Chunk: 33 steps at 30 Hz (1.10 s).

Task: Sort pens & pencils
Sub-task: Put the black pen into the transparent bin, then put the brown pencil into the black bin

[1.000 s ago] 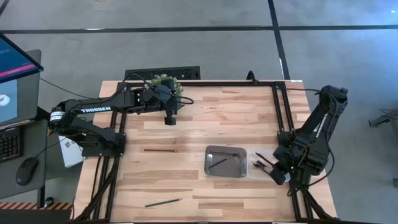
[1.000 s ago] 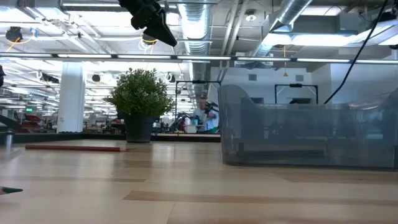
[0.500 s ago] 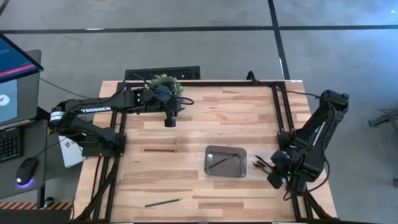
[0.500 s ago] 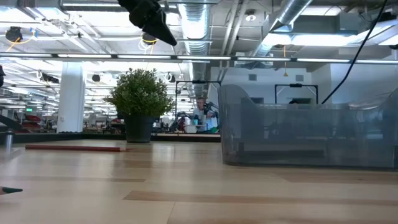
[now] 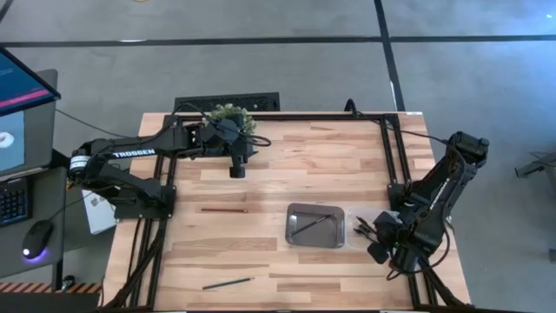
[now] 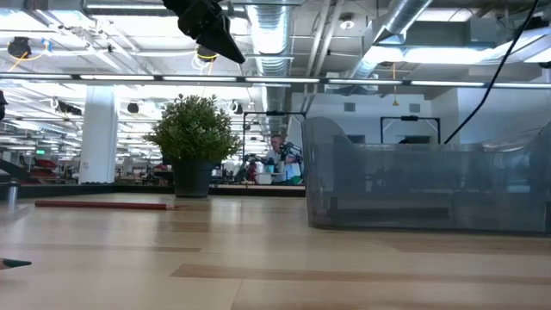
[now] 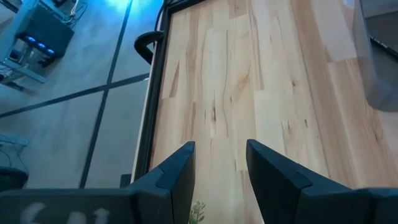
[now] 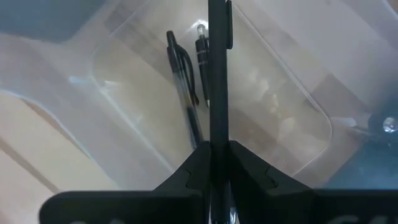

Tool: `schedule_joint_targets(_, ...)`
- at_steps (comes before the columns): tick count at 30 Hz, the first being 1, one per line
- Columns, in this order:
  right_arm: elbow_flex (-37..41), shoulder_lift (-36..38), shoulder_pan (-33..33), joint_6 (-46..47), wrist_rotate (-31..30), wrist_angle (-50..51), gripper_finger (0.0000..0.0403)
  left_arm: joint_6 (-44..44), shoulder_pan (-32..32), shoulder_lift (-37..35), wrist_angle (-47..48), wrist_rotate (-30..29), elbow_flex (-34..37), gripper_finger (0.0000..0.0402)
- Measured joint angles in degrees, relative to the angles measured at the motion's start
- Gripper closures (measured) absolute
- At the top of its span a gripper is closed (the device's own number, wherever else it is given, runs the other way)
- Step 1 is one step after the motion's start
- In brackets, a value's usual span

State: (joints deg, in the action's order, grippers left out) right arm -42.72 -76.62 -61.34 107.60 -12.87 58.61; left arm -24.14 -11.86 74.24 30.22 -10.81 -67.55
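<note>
Right pincer [image 8: 211, 155]: closed on a black pen [image 8: 216, 68], held lengthwise straight out from the fingers, hanging over the clear plastic bin [image 8: 298, 106] at the bench's right edge.
Pens in the bin: two more [image 8: 183, 93] lie side by side on its floor, directly under the held one.
Risk at release: the held pen points diagonally across the bin and its far end reaches toward the rim; opening from this height could, I judge, let it bounce off the rim or the pens below and roll onto the bench [image 5: 261, 252] or off the edge.
Grey plastic tray [image 5: 315, 225]: just beside the bin, holding a thin dark pencil [image 5: 310, 223] laid at a diagonal.
Loose pencils: a greenish one [image 5: 228, 282] near the front edge, a reddish-brown one [image 5: 223, 209] mid-bench left of the tray; both well apart from either arm and not yet sorted.
Risk for those: thin sticks lying flat give little to grip; a pinch off centre may push them rolling.
Left pincer [image 7: 219, 158]: open and empty, raised above the back of the bench near the potted plant [image 5: 231, 116].
Risk there: a descent close to the plant could brush its leaves.
</note>
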Motion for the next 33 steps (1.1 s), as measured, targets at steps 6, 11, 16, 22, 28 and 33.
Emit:
schedule_joint_targets(6,0.0,0.0,1.4,-0.1,0.4,-0.2,0.0322,0.0,0.0,0.0,-0.1,0.0,0.0,0.0267)
schedule_joint_targets(11,0.0,0.0,1.4,-0.8,0.4,-1.5,0.0317,0.0,0.0,0.0,-0.1,0.0,0.0,0.0267)
schedule_joint_targets(16,0.0,0.0,1.4,-5.0,0.4,-2.1,0.0316,0.0,0.0,0.0,-0.1,0.0,0.0,0.0267)
schedule_joint_targets(22,-0.1,0.0,1.5,-4.3,0.4,-2.0,0.0315,0.0,0.0,0.0,-0.1,0.0,0.0,0.0267)
schedule_joint_targets(28,-4.0,1.1,2.6,-9.1,0.4,-0.9,0.0315,-1.6,0.0,0.0,-0.1,-0.5,0.0,0.0267)
schedule_joint_targets(33,-8.4,3.3,6.0,-16.7,-6.2,2.9,0.0315,-1.4,0.0,0.0,0.3,-0.5,0.0,0.0267)
